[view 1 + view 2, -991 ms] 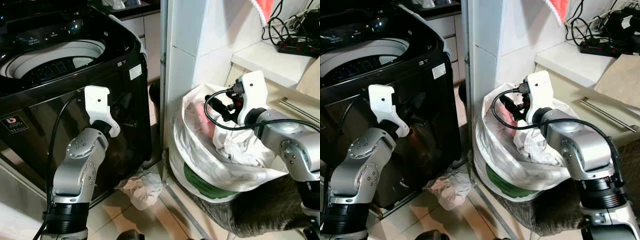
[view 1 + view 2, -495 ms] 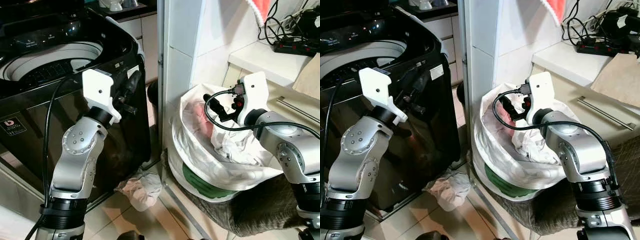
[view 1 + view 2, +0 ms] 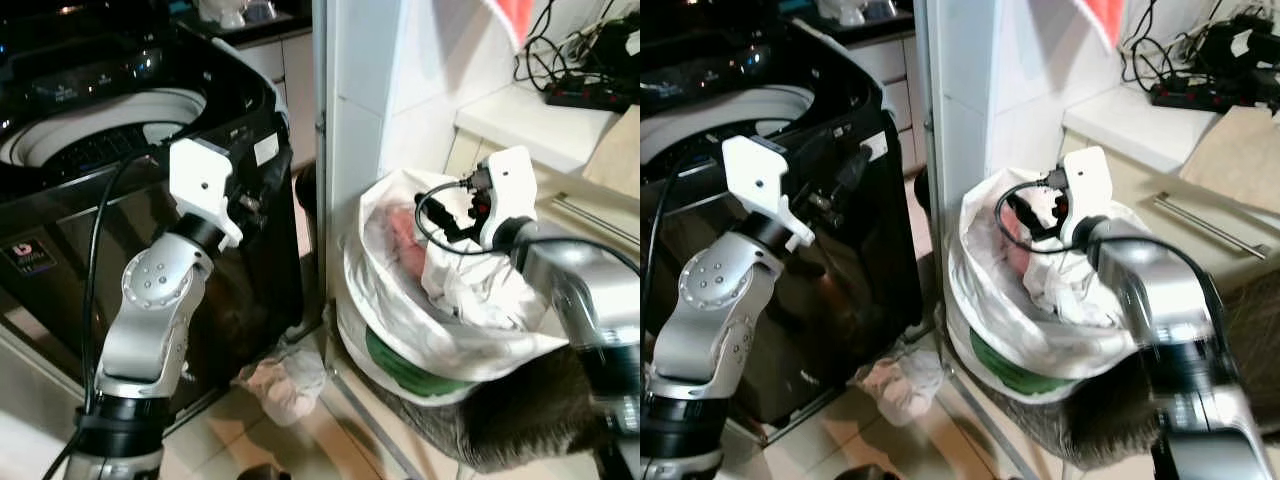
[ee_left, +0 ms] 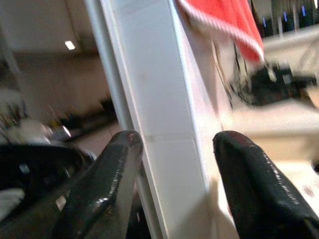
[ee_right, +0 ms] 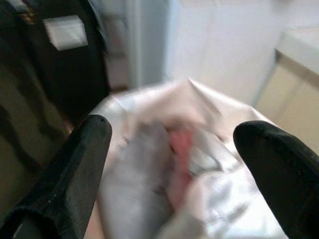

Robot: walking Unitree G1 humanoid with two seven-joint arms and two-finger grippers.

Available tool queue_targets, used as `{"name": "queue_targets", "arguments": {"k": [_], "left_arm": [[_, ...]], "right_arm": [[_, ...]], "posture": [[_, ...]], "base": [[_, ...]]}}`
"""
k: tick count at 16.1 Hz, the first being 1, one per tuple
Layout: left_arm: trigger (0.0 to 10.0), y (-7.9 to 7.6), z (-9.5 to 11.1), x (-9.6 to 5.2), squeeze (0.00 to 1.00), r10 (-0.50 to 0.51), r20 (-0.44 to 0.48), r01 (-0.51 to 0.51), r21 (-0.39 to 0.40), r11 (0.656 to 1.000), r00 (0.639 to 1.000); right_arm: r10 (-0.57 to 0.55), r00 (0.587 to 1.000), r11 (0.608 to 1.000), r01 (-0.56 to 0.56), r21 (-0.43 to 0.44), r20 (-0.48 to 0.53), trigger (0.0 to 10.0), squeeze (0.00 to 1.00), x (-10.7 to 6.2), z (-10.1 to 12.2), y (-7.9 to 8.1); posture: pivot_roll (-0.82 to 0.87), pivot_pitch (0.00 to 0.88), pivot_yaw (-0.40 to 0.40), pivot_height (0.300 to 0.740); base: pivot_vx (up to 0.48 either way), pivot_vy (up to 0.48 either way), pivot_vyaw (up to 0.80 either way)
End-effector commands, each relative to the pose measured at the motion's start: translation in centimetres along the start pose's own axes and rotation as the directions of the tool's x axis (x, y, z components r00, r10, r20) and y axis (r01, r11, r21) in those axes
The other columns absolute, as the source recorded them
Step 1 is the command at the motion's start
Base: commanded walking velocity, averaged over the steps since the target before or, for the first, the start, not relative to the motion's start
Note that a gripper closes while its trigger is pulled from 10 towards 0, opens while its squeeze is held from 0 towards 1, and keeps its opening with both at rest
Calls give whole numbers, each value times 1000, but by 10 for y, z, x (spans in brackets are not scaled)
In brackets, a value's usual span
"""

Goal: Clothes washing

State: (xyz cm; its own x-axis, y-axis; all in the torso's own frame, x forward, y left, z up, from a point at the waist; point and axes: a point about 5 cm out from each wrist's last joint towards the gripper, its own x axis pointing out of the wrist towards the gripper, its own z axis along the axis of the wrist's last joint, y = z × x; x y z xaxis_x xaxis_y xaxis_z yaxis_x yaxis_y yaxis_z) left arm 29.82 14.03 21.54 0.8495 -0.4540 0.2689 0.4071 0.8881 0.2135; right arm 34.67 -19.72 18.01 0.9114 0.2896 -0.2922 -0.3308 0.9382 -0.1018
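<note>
Tiled floor (image 3: 250,440) nearest the camera carries a crumpled pale cloth (image 3: 285,375) lying at the foot of the black top-loading washing machine (image 3: 120,200), just left of a white laundry bag (image 3: 420,320) stuffed with white and pink clothes (image 3: 405,235) with a green patch on its side. Left gripper (image 4: 174,144) is raised in front of the washer's upper right corner, fingers spread apart and holding nothing, aimed at the white pillar (image 3: 350,110); right gripper (image 5: 169,134) hovers over the bag's open mouth, fingers wide apart, empty, with the clothes below it. Farther back, the washer's open drum (image 3: 90,125) shows a white rim, and a countertop (image 3: 540,110) at right holds a black power strip (image 3: 590,95) with cables.
</note>
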Motion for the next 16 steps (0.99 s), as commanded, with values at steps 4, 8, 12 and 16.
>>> {"name": "queue_targets", "arguments": {"k": [4, 8, 12, 16], "left_arm": [[10000, -27, -24, -10, 0, -260, -183, 260, -21, 965, 948], [10000, -51, -19, -26, 0, -486, -230, 466, -139, 874, 843], [10000, -55, -15, -30, 0, -509, -245, 486, -151, 861, 825], [10000, -63, -10, -38, 0, -596, -260, 559, -207, 803, 760]], "right_arm": [[-68, 971, 997, 56, -56, -231, 10000, 1000, 21, -41, -33], [-22, 879, 998, -6, -57, -477, 10000, 1000, 12, -81, -41], [-44, 831, 990, -36, -134, -554, 10000, 0, 9, -108, -39], [-20, 811, 989, -71, -133, -584, 5569, 0, 7, -119, -34]], "posture": [[-34, 73, 74, 740], [16, 112, 32, 740], [39, 119, 19, 740], [47, 110, 12, 740]], "base": [[0, 0, 0], [0, 0, 0], [0, 0, 0], [0, 0, 0]]}}
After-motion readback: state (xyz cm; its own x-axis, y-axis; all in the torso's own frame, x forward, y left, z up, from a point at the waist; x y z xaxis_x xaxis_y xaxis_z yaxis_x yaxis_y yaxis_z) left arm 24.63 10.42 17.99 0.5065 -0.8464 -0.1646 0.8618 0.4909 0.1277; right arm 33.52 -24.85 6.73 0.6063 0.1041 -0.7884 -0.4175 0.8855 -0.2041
